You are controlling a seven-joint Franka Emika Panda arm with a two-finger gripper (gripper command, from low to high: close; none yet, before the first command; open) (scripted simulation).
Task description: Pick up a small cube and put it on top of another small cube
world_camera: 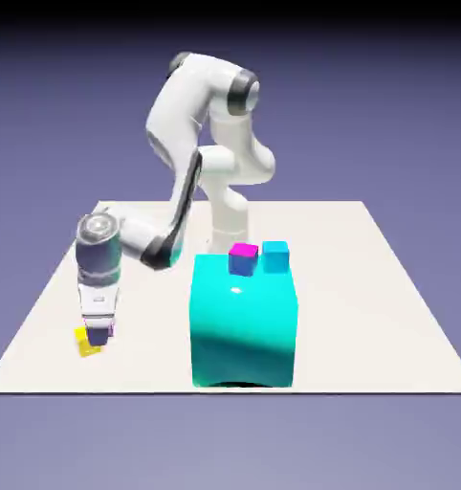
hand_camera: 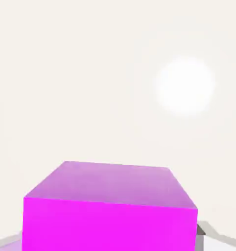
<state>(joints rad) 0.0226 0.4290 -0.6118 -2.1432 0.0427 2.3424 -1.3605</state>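
Note:
The small magenta-purple cube (hand_camera: pixel 110 206) fills the lower half of the hand view, sitting between my fingertips; the right fingertip (hand_camera: pixel 210 234) shows as a grey sliver beside it. My gripper (world_camera: pixel 98 331) points straight down near the table's front corner on the exterior view's left and is shut on the magenta-purple cube (world_camera: pixel 99 336). The small yellow cube (world_camera: pixel 84 343) lies right beside and slightly below it, partly covered by the gripper and cube. I cannot tell whether the two cubes touch. The yellow cube is hidden in the hand view.
A big teal block (world_camera: pixel 244 321) stands mid-table, to the right of my gripper in the exterior view. On its top rest a small magenta-topped cube with blue sides (world_camera: pixel 243 257) and a small cyan cube (world_camera: pixel 275 256). The table's front edge (world_camera: pixel 129 390) runs close below the gripper.

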